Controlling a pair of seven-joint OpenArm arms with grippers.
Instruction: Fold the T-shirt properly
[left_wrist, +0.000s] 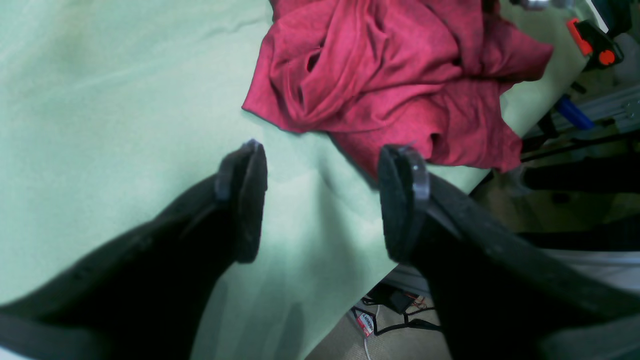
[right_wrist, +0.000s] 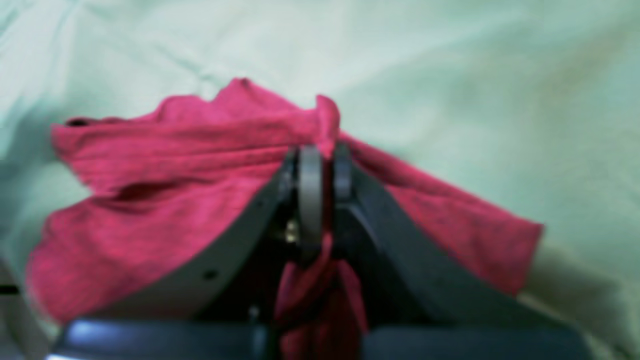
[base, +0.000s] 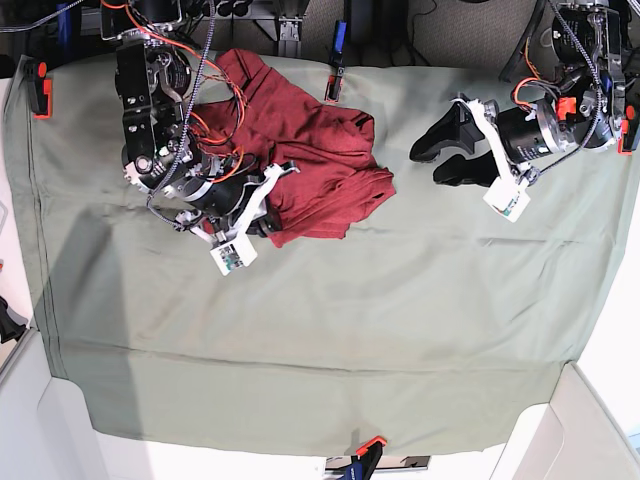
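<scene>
The right claw (right_wrist: 322, 170) is pinched tight on a fold of the big dark red soft knit T-shirt (base: 300, 150), with red cloth squeezed between its two black fingers and more hanging down under them. The left claw (left_wrist: 322, 200) is spread wide with nothing in it. It hangs over bare green cloth, near the shirt's edge but not touching it.

The shirt lies in a crumpled heap on the far side of the table (base: 320, 330), toward the right arm's side. The table is covered by a sage-green cloth (base: 400, 300) with soft wrinkles. The cloth is held at its edges by black and orange clamps (base: 40, 90), with one at the near edge (base: 365, 450) too.

A blue and black clip (base: 337, 65) sits at the far edge, just beside the shirt. Red and black wires (base: 190, 90) on the right arm hang over part of the shirt. Past the table edge there is pale floor with dark cables (left_wrist: 395, 320)
</scene>
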